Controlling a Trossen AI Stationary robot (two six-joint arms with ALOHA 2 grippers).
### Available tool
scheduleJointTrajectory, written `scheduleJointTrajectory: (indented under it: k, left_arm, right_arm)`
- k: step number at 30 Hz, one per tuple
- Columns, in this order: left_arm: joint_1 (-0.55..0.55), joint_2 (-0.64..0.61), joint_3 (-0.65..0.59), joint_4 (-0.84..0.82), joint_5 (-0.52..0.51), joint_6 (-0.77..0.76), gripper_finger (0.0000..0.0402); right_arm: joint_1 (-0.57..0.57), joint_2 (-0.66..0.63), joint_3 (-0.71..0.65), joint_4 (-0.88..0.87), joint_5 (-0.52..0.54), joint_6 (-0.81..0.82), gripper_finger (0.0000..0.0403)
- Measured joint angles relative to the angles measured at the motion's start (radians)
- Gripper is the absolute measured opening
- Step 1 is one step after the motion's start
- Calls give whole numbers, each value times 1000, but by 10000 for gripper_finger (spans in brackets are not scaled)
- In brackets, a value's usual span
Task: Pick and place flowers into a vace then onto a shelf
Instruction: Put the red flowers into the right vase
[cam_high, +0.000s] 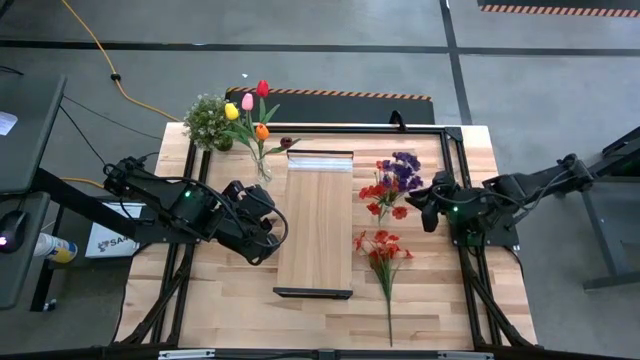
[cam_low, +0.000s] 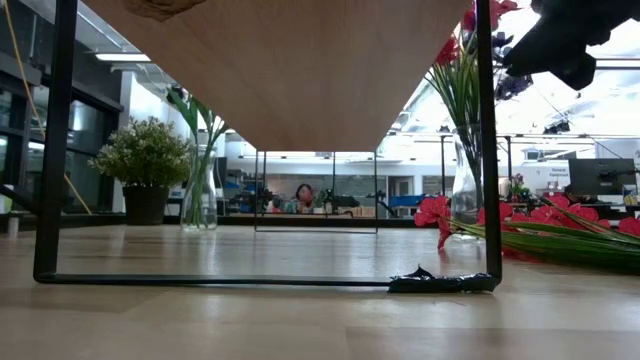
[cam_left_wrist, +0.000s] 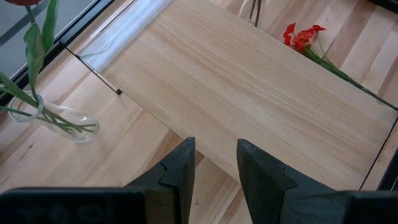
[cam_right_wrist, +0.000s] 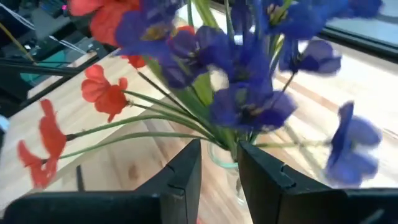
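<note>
The shelf (cam_high: 316, 222), a long light wood board, lies in the middle of the table and shows from below in the low view (cam_low: 280, 60). A glass vase with tulips (cam_high: 260, 150) stands off its far left corner. A second glass vase (cam_low: 465, 190) with purple and red flowers (cam_high: 395, 180) stands to its right. A loose red spray (cam_high: 383, 252) lies flat on the table nearer the front. My left gripper (cam_left_wrist: 214, 168) hovers open over the shelf's left edge. My right gripper (cam_right_wrist: 219, 168) stands open beside the purple blooms, up at flower height (cam_low: 565, 45).
A bushy potted plant (cam_high: 208, 122) stands at the table's far left corner. A black metal frame (cam_high: 455, 135) runs around the work area, with an upright (cam_low: 487, 150) close to the right vase. Bare tabletop lies in front of the shelf (cam_high: 320, 320).
</note>
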Motion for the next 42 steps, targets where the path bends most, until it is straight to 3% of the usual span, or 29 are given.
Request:
scheduleJointTrajectory:
  k: [16,25,33,37,42]
  left_arm:
    - [0,0,0,0,0,0,152]
    - [0,0,0,0,0,0,152]
    - [0,0,0,0,0,0,152]
    - [0,0,0,0,0,0,152]
    - [0,0,0,0,0,0,152]
  right_arm:
    - [0,-120,0,-11,-134,-1,94]
    - [0,-142,0,-28,-443,65,94]
    - [7,-101,0,-2,-766,282,94]
    - [57,-63,0,41,-816,389,94]
    - [178,2,0,151,-804,512,94]
